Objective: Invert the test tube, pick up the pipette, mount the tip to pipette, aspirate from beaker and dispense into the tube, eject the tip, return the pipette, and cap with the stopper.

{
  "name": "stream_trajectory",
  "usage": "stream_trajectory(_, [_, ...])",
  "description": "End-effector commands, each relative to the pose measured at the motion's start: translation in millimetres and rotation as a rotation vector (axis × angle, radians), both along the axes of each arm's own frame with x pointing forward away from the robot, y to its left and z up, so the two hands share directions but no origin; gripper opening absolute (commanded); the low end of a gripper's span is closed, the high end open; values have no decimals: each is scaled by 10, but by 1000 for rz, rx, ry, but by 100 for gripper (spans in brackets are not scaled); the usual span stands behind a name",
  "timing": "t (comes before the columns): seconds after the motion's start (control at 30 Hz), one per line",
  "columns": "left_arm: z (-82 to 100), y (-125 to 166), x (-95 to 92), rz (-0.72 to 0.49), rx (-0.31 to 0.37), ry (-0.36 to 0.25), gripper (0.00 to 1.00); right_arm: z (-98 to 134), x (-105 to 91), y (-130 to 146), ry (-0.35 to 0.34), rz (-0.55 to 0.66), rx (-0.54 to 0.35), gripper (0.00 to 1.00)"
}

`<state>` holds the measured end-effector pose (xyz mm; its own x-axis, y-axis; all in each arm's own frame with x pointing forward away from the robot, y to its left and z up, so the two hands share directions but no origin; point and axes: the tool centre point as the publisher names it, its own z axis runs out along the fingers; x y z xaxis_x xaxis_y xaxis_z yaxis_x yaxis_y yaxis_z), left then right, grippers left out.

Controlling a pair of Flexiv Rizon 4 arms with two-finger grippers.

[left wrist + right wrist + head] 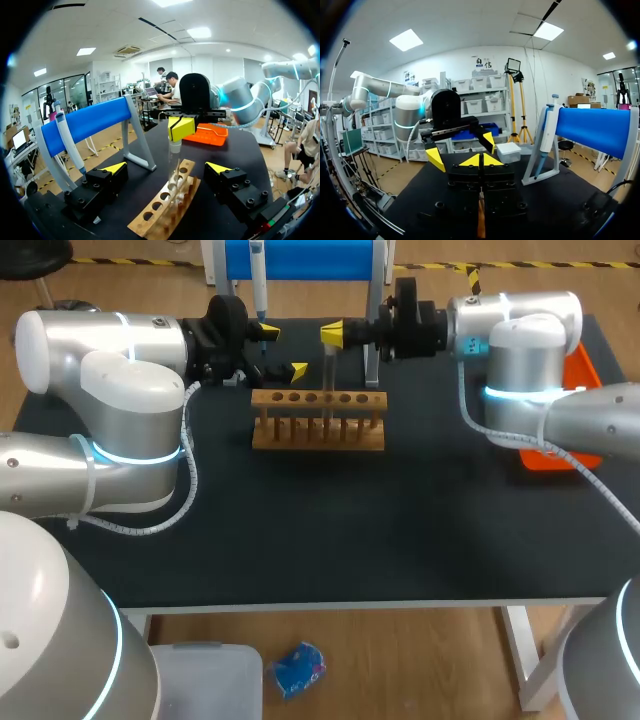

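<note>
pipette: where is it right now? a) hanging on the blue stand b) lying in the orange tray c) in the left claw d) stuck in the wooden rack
a: the pipette hangs on the blue stand, while the left claw is open with nothing gripped.

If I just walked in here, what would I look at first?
Probably the bright yellow tips in the middle of the table: the right tool presses on the top of a clear test tube upright at the wooden rack. Beside it the left tool is open and holds nothing. Behind them a pipette hangs on a big blue stand.
</note>
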<state>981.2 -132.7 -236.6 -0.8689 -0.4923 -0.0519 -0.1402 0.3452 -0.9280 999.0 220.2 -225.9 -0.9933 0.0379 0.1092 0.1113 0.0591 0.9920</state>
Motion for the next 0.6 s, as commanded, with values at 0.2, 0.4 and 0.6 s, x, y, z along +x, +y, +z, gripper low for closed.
stream_trajectory(0.2, [-12, -4, 4, 1, -2, -3, 100, 157, -6, -14, -31, -2, 15, 0])
stream_trajectory(0.4, [-12, -4, 4, 1, -2, -3, 100, 317, 11, -64, -68, -1, -1, 93])
stream_trajectory(0.6, [-12, -4, 4, 1, -2, -3, 100, 463, 25, -166, -111, 5, -50, 100])
